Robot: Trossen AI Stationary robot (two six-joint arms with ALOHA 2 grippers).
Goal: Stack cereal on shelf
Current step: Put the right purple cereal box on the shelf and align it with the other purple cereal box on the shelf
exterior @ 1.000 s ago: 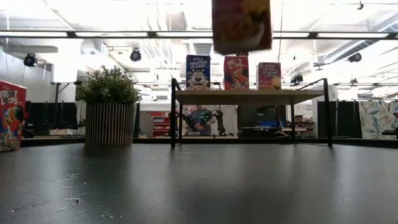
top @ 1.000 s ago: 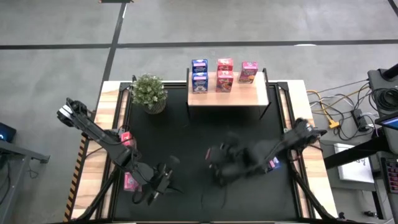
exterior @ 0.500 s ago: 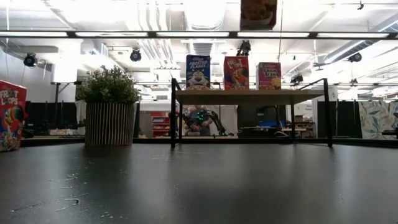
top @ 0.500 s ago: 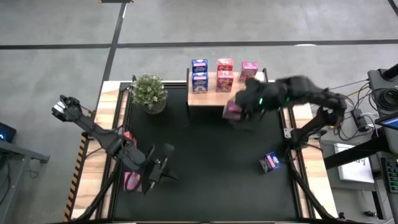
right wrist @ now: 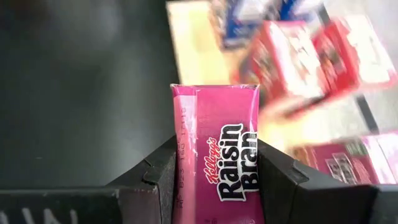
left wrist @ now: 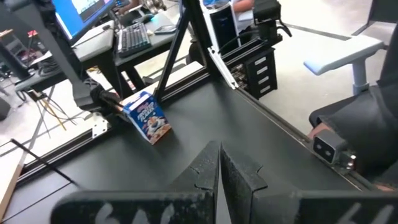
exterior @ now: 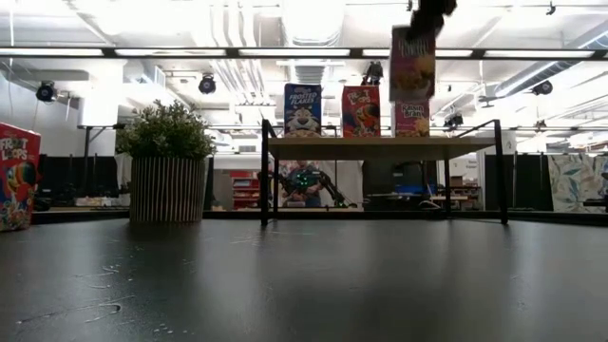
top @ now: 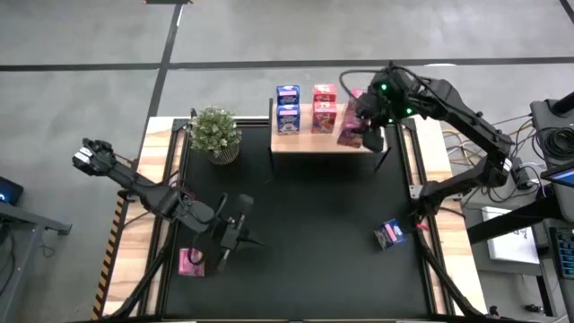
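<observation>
My right gripper (top: pixel 366 118) is shut on a pink Raisin Bran cereal box (exterior: pixel 411 65), high over the right end of the wooden shelf (top: pixel 309 141). On the shelf stand blue (top: pixel 288 108), red (top: pixel 324 106) and pink (exterior: pixel 411 119) boxes, on their bases. A blue box (top: pixel 388 234) lies on the black table near the right edge and shows again in the left wrist view (left wrist: pixel 147 117). A pink box (top: pixel 190 261) lies at the table's left. My left gripper (left wrist: pixel 219 165) is shut and holds nothing, low over the table's near left (top: pixel 240 235). My right gripper pinches the pink box between its two fingers (right wrist: pixel 160 177), one on each long face near the top end (right wrist: pixel 214 162). The fingers come from above, pointing down. The box hangs upright below them (exterior: pixel 411 65), lifted clear above the shelf board and the pink box standing there.
A potted plant (top: pixel 215 133) stands at the far left of the table, beside the shelf. A red Froot Loops box (exterior: pixel 17 176) shows at the low view's left edge. The bare black tabletop (top: pixel 305 206) lies between shelf and near edge.
My right gripper has carried the pink box from low over the table's middle up and toward the far edge, to a place over the shelf's right end. My left arm has shifted a little toward the table's far edge.
</observation>
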